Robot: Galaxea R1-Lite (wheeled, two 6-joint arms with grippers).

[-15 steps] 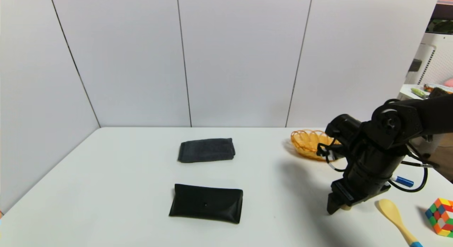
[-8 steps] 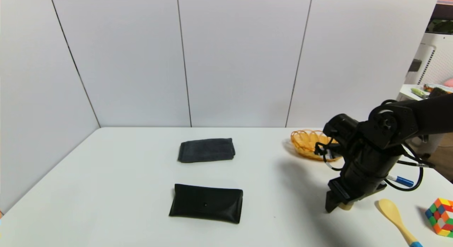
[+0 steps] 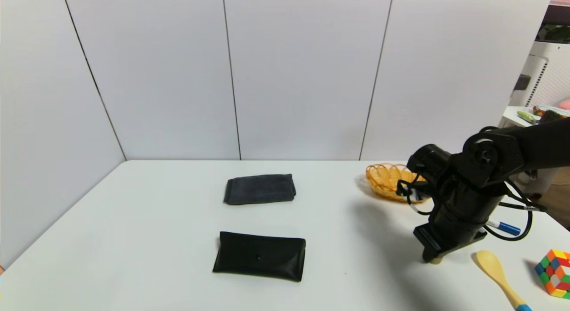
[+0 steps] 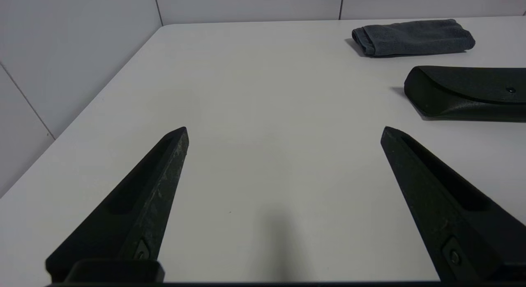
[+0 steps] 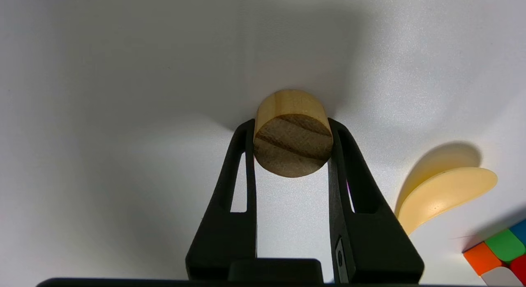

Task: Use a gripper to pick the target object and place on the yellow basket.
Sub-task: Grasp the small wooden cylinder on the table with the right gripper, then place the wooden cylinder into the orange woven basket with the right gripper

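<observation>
**Q:** Gripper status on the right arm?

**A:** The right gripper (image 5: 292, 128) points down at the white table (image 3: 156, 222), on its right side, and its two fingers (image 5: 349, 163) are pressed against opposite sides of the target object (image 5: 292, 133). The head view shows only a tan sliver of that block (image 3: 437, 259) under the black tool (image 3: 433, 258).

**Q:** What does the block look like close up?

**A:** It is a short wooden cylinder with a round end face and dark grain streaks. Whether it touches the table or is just above it, I cannot tell.

**Q:** Where is the yellow basket?

**A:** The yellow basket (image 3: 384, 181) sits farther back on the table, behind the right arm, which partly hides it. It is apart from the block.

**Q:** What lies near the block?

**A:** A pale wooden spoon (image 3: 494, 268) lies just to its right, and a coloured puzzle cube (image 3: 554, 273) sits beyond that at the table's edge. A blue-tipped marker (image 3: 505, 227) shows behind the arm.

**Q:** And the left arm?

**A:** The left gripper (image 4: 283, 133) hovers low over the table's left part, its fingers spread wide with nothing between them. A black pouch (image 4: 468, 91) and a folded grey cloth (image 4: 413, 37) lie ahead of it.
</observation>
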